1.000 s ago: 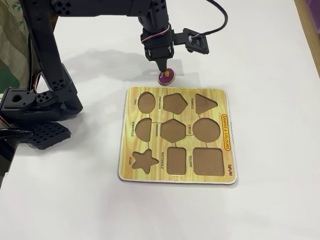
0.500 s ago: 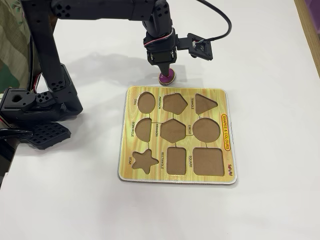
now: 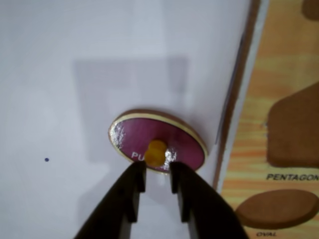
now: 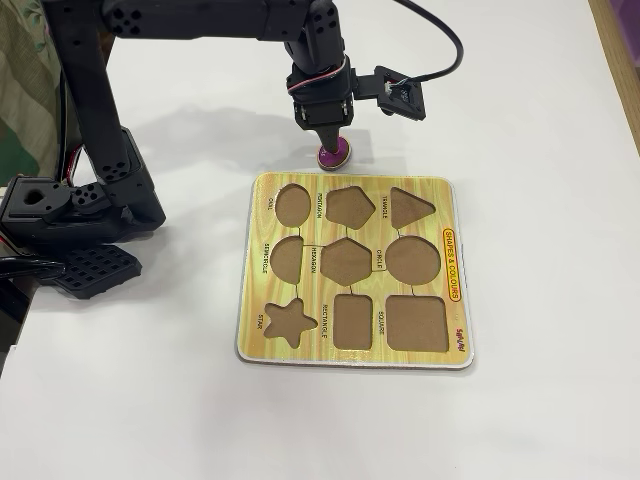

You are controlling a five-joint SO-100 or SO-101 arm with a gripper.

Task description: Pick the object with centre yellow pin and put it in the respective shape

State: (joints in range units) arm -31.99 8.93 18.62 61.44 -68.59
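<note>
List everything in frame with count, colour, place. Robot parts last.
oval piece: 1, purple with a yellow knob, on the table just beyond the board's far edge in the fixed view
puzzle board: 1, yellow wood-grain, table centre, nine brown cutouts, all empty
oval cutout: 1, brown, far-left corner of the board in the fixed view
table: 1, white
cable: 1, black, running to the wrist camera
arm: 1, black, left side of the fixed view
gripper: 1, black, jaws either side of the knob, contact unclear

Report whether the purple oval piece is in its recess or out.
Out: the purple oval piece lies on the white table beside the board; the OVAL recess is empty.
</note>
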